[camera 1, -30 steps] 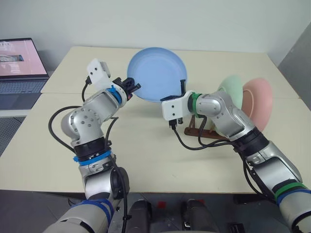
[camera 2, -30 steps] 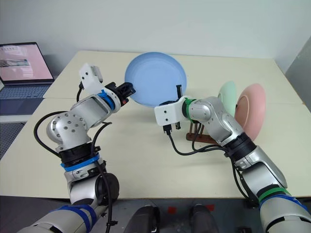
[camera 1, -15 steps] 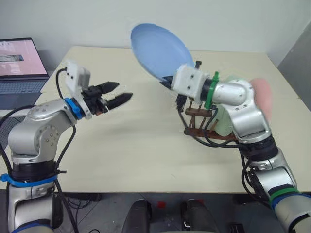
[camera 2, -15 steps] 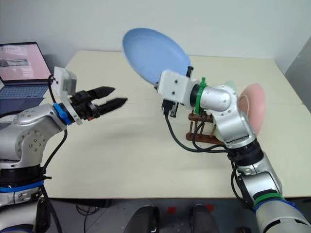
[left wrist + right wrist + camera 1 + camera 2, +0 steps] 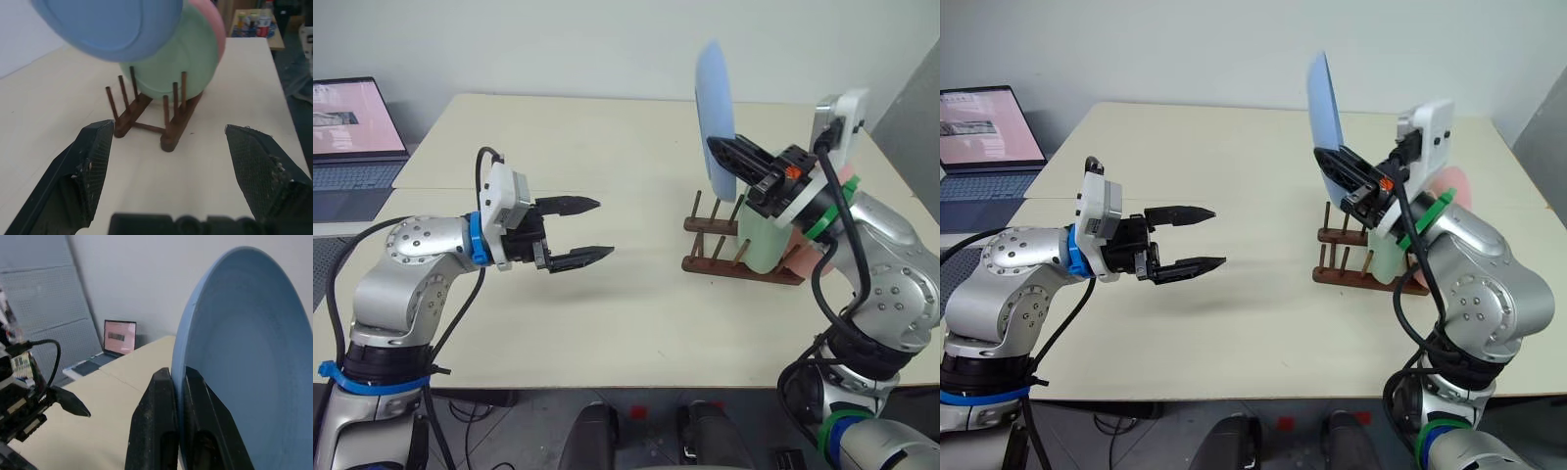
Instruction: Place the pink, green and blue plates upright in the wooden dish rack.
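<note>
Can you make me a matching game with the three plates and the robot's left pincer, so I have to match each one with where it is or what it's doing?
Things:
1. blue plate
2. green plate
3. pink plate
4. left pincer

States:
A. open and empty, above the table
B. standing in the wooden dish rack, in front of another plate
C. held on edge in the right pincer, above the rack
D. at the far end of the rack, mostly hidden behind the robot's arm

Pairs: 1-C, 2-B, 3-D, 4-A
</note>
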Available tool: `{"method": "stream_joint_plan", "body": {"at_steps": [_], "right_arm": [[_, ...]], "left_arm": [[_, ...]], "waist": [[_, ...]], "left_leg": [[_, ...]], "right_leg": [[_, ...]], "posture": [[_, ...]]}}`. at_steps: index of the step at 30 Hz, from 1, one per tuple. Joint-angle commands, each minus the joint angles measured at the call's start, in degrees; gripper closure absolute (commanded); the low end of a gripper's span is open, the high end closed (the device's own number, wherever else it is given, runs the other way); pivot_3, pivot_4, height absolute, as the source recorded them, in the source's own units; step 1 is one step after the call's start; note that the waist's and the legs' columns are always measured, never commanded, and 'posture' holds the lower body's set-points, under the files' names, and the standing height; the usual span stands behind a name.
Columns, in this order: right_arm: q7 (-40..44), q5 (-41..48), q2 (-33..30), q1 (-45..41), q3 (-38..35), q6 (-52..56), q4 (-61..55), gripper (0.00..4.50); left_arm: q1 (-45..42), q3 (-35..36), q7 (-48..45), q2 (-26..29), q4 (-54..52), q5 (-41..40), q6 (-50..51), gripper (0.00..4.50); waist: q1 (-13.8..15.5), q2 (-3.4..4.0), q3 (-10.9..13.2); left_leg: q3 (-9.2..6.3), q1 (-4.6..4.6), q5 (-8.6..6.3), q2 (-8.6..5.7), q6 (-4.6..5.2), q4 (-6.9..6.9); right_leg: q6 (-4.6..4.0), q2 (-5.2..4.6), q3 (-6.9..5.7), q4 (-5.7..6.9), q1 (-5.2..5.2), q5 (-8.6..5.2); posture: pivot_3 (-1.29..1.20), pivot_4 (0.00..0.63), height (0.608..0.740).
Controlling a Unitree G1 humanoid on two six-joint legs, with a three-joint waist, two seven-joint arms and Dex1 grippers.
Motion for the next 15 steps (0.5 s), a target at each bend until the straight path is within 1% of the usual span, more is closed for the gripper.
{"method": "stream_joint_plan", "body": {"at_steps": [1, 6, 15], "right_arm": [[-5.16, 6.29, 3.79, -1.01, -4.83, 5.17, -3.64, 4.50], [-10.41, 10.20, 7.17, 0.64, -7.25, 5.72, -3.43, 4.50], [-16.49, 16.07, 6.96, 5.65, -7.30, 5.30, -3.51, 4.50]], "left_arm": [[-2.11, -0.63, -1.70, 0.10, -0.63, 0.22, -1.85, 0.54], [-4.59, -2.29, -2.89, -0.75, 0.58, 0.43, -2.22, 0.54], [-5.65, -3.00, -3.63, -1.89, 1.03, 0.94, -2.46, 0.54]], "waist": [[-0.05, 0.01, 0.00], [-0.17, 0.01, 0.00], [-0.38, 0.01, 0.00]], "left_leg": [[0.00, 0.00, 0.00, -0.01, 0.00, 0.01], [-0.03, 0.00, 0.01, -0.05, 0.02, 0.01], [-0.05, -0.02, 0.01, -0.06, 0.02, -0.02]], "right_leg": [[0.00, 0.00, 0.01, 0.02, -0.01, 0.00], [0.02, 0.03, 0.00, 0.04, -0.03, -0.01], [0.12, 0.04, 0.01, 0.03, -0.03, -0.07]], "posture": [[0.00, 0.150, 0.725], [0.00, 0.150, 0.725], [0.00, 0.150, 0.725]]}}
